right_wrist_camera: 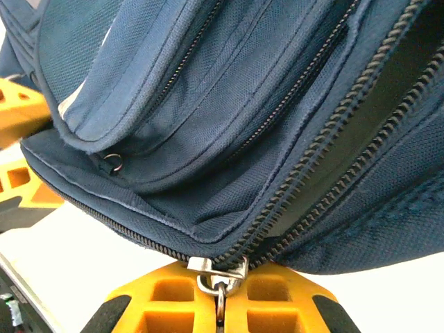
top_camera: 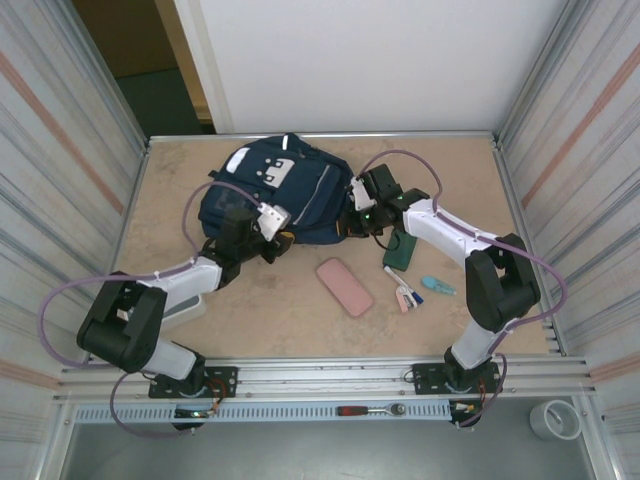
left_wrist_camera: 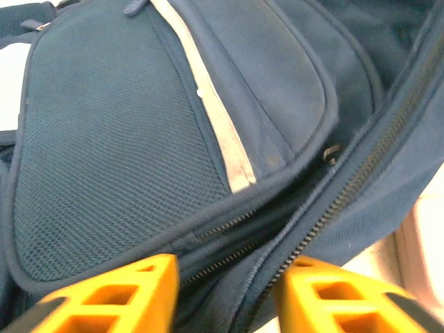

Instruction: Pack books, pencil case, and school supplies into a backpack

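Note:
The navy backpack (top_camera: 285, 185) lies at the back middle of the table. My right gripper (right_wrist_camera: 220, 305) is shut on the metal zipper pull (right_wrist_camera: 218, 274) at the end of the main zipper, whose two rows of teeth gape apart above it. At the pack's near edge, my left gripper (left_wrist_camera: 225, 298) stands open, its orange fingers (left_wrist_camera: 104, 298) on either side of the zipper seam (left_wrist_camera: 298, 229). On the table in front lie the pink pencil case (top_camera: 345, 287), a dark book (top_camera: 400, 250), white-and-pink pens (top_camera: 403, 293) and a light-blue piece (top_camera: 437, 286).
Corrugated walls (top_camera: 60, 180) close in both sides of the table. A ratchet tool (top_camera: 370, 410) lies on the front rail and a tape roll (top_camera: 555, 420) sits at the bottom right. Bare tabletop (top_camera: 270, 310) lies left of the pencil case.

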